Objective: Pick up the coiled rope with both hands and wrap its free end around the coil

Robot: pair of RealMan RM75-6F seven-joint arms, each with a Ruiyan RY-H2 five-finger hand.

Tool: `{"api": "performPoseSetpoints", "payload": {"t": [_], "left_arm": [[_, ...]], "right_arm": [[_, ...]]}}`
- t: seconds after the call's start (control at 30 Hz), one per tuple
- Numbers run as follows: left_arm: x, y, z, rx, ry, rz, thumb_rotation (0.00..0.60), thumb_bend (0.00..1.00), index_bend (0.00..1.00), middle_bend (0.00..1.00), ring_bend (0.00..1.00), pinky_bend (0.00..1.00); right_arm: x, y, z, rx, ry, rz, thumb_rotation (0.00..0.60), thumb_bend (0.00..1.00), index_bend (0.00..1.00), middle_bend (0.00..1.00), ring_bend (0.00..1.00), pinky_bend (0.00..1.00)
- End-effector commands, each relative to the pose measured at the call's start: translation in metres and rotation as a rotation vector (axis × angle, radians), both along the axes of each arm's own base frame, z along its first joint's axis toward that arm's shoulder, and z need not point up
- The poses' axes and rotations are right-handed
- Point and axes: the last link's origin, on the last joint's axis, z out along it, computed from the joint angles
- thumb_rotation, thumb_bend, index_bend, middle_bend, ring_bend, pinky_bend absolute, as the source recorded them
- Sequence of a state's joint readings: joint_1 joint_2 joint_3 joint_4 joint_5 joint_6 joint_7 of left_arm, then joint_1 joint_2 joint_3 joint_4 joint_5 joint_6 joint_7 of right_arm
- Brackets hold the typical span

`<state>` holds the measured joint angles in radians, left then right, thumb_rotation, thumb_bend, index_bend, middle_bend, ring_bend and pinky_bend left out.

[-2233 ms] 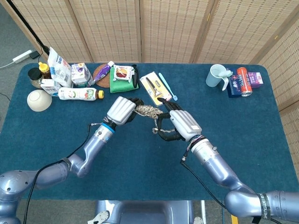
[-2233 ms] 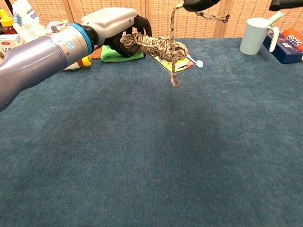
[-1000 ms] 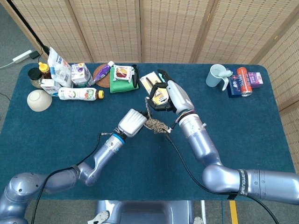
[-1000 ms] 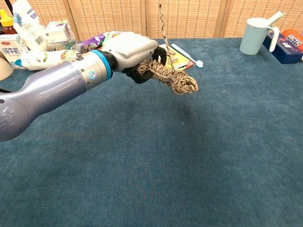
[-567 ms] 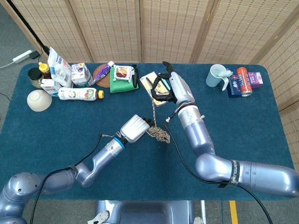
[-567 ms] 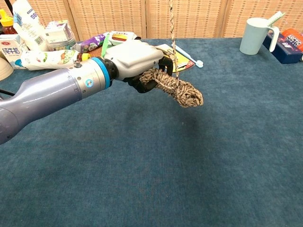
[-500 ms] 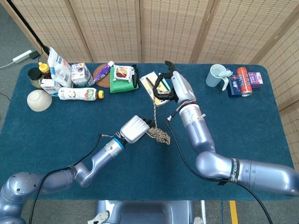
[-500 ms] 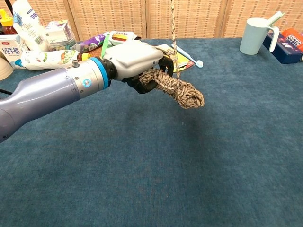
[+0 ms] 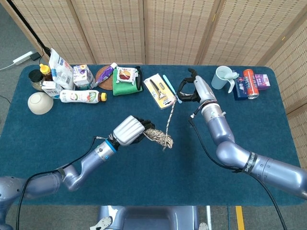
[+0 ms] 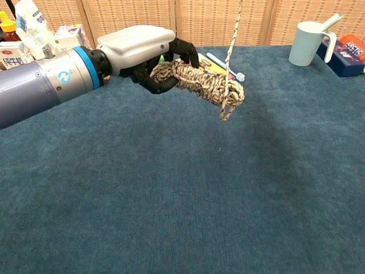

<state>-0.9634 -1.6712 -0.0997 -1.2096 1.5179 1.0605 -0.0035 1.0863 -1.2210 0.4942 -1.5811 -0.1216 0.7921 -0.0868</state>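
Head view: left hand (image 9: 128, 130) grips coil (image 9: 158, 137); right hand (image 9: 192, 90) pinches free end (image 9: 169, 115).

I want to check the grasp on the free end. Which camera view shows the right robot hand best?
The head view: the right robot hand holds the free end there. The chest view shows only the strand running up out of frame, not the hand.

Both silvery-grey arms carry black cables; the left robot hand (image 10: 142, 54) is grey-shelled, black-fingered, with a blue wrist ring.
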Motion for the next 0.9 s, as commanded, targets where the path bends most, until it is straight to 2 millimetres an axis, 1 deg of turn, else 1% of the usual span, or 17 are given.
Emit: {"api": "performPoseSetpoints", "payload": {"t": [0.03, 0.23, 0.27, 0.4, 0.47, 0.6, 0.9], "left_arm": [[-0.003, -0.003, 0.01, -0.074, -0.077, 0.053, 0.6, 0.65, 0.56, 0.45, 0.55, 0.65], [-0.001, -0.007, 0.017, -0.115, -0.11, 0.056, 0.6, 0.65, 0.56, 0.46, 0.55, 0.65], [0.002, -0.009, 0.02, -0.128, -0.127, 0.057, 0.6, 0.64, 0.56, 0.46, 0.55, 0.65], [0.006, -0.012, 0.023, -0.174, -0.171, 0.087, 0.6, 0.64, 0.56, 0.46, 0.55, 0.65], [0.01, -0.01, 0.027, -0.202, -0.21, 0.118, 0.6, 0.65, 0.57, 0.46, 0.55, 0.65], [0.017, -0.005, 0.031, -0.216, -0.242, 0.151, 0.6, 0.64, 0.57, 0.46, 0.55, 0.65], [0.029, 0.008, 0.036, -0.155, -0.274, 0.203, 0.6, 0.64, 0.57, 0.46, 0.55, 0.65]], "right_arm": [[-0.013, -0.002, -0.008, 0.01, 0.009, -0.017, 0.6, 0.53, 0.69, 0.0, 0.0, 0.0], [-0.023, -0.006, -0.017, 0.014, 0.02, -0.043, 0.6, 0.53, 0.7, 0.0, 0.0, 0.0], [-0.028, -0.006, -0.02, 0.021, 0.031, -0.057, 0.6, 0.53, 0.7, 0.0, 0.0, 0.0], [-0.038, -0.007, -0.027, 0.032, 0.042, -0.085, 0.6, 0.53, 0.7, 0.0, 0.0, 0.0], [-0.048, -0.006, -0.033, 0.045, 0.054, -0.112, 0.6, 0.53, 0.7, 0.0, 0.0, 0.0], [-0.061, -0.002, -0.04, 0.064, 0.081, -0.139, 0.6, 0.53, 0.7, 0.0, 0.0, 0.0], [-0.091, 0.015, -0.054, 0.11, 0.17, -0.181, 0.6, 0.53, 0.71, 0.0, 0.0, 0.0]]}}
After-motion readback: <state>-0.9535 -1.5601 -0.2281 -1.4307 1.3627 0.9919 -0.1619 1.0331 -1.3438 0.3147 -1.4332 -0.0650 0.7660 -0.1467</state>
